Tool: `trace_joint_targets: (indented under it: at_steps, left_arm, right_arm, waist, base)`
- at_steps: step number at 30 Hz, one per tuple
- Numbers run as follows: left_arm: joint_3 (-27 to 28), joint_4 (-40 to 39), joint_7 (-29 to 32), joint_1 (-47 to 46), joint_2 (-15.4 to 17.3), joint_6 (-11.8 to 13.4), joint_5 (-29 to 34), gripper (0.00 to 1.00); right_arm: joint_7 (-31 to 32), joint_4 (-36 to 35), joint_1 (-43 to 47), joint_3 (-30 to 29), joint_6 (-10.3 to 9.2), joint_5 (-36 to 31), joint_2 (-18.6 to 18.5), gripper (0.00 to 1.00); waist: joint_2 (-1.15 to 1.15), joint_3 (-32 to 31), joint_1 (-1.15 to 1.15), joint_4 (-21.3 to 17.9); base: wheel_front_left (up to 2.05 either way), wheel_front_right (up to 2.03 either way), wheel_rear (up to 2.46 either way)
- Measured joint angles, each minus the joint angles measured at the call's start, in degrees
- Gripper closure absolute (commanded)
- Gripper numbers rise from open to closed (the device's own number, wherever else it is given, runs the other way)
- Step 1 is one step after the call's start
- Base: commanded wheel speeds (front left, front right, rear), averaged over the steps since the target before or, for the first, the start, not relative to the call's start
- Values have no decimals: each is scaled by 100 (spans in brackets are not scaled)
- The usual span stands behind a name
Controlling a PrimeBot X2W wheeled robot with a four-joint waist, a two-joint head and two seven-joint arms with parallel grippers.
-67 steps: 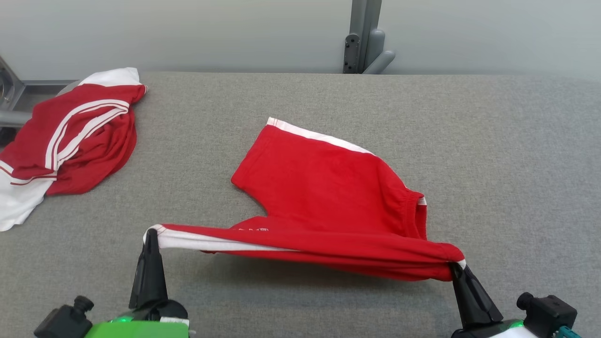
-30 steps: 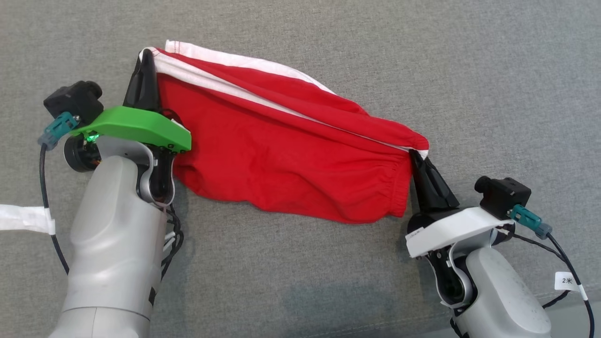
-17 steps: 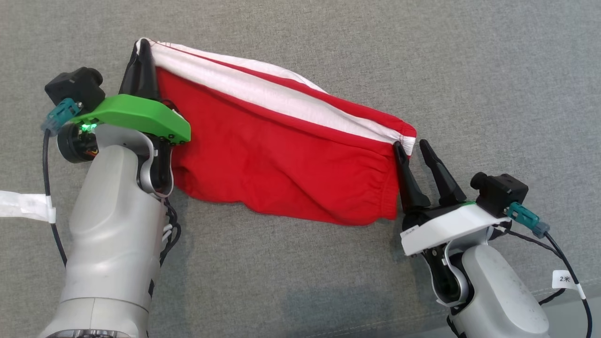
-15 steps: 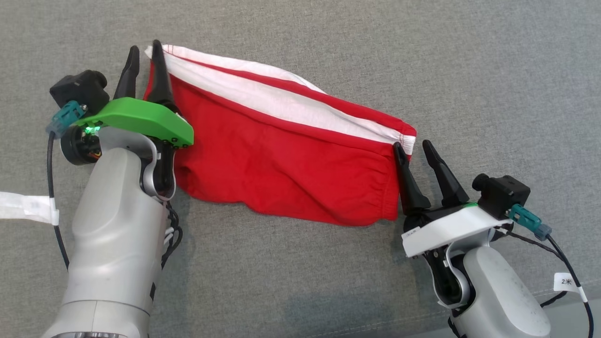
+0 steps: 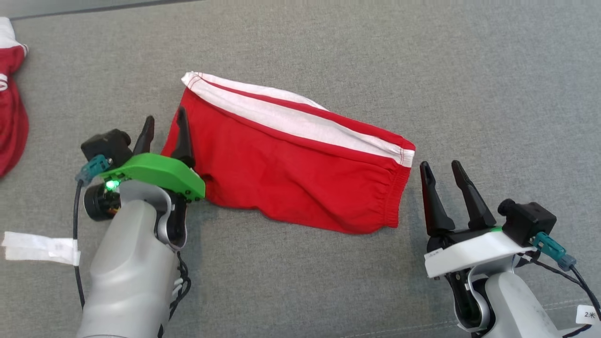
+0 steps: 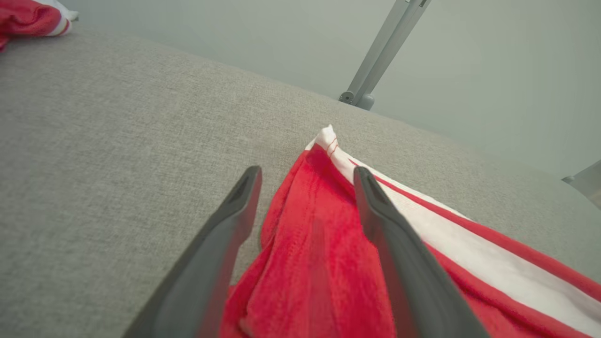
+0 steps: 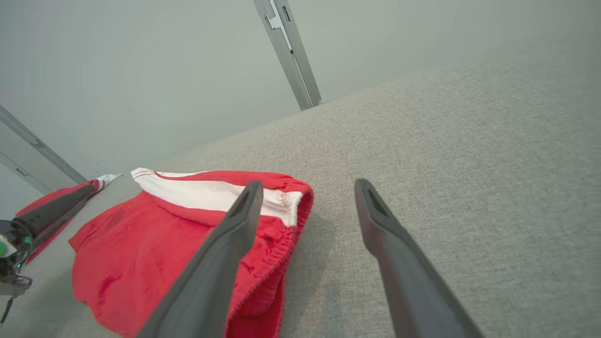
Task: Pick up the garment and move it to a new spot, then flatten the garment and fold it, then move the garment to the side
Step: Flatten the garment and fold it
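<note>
Since a second ago my left fingers [image 5: 182, 136] and right fingers [image 5: 431, 199] have both let go of the garment [image 5: 291, 178]. Then each pinched a far corner of it; now both are drawn back toward me.

Well left of the garment, at the edge of the head view, a second red and white garment [image 5: 11, 112] lies on the same grey desk [image 5: 493, 84]. Nearer me, below and left of the garment, a white tag [image 5: 42, 248] is wrapped on my left arm's cable.

My left fingers stand spread and hold nothing. One is over bare desk just left of the garment and the other is over its left edge. In the left wrist view the garment [image 6: 319, 263] lies between them; whether they touch it I cannot tell.

The garment lies flat on the desk, with a white stripe along its far edge and its gathered waistband at the right end. Just right of that waistband, apart from it, my right fingers are spread wide and empty over bare desk.
</note>
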Motion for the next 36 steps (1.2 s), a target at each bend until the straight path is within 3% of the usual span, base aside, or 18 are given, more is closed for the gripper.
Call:
trace_joint_targets:
  at_steps: [13,23,24,25,26,36]
  left_arm:
    - [-77,1376,570,93,21,141,-121,0]
    - [-27,1920,676,-87,100,110,-304,0]
    - [-26,1949,680,-107,115,99,-308,22]
    - [-35,1972,679,-127,132,90,-310,70]
    - [-48,1994,672,-136,143,86,-310,100]
    - [-180,1935,283,-16,71,-169,-388,100]
  right_arm:
    - [0,-77,506,-156,0,-65,0,0]
    - [0,-166,503,-116,0,-49,0,0]
    - [0,-167,504,-127,0,-49,0,0]
    - [0,-168,504,-135,0,-51,-1,0]
    - [0,-168,504,-141,0,-51,-1,0]
    - [0,-164,595,-252,0,-53,-1,0]
  waist:
    - [0,-673,0,23]
    - [0,-607,0,-267]
    - [0,-594,0,-289]
    - [0,-585,0,-308]
    - [0,-580,0,-324]
    - [0,-784,0,-206]
  base:
    - [0,0,0]
    - [0,0,0]
    - [0,0,0]
    - [0,0,0]
    - [0,0,0]
    - [0,0,0]
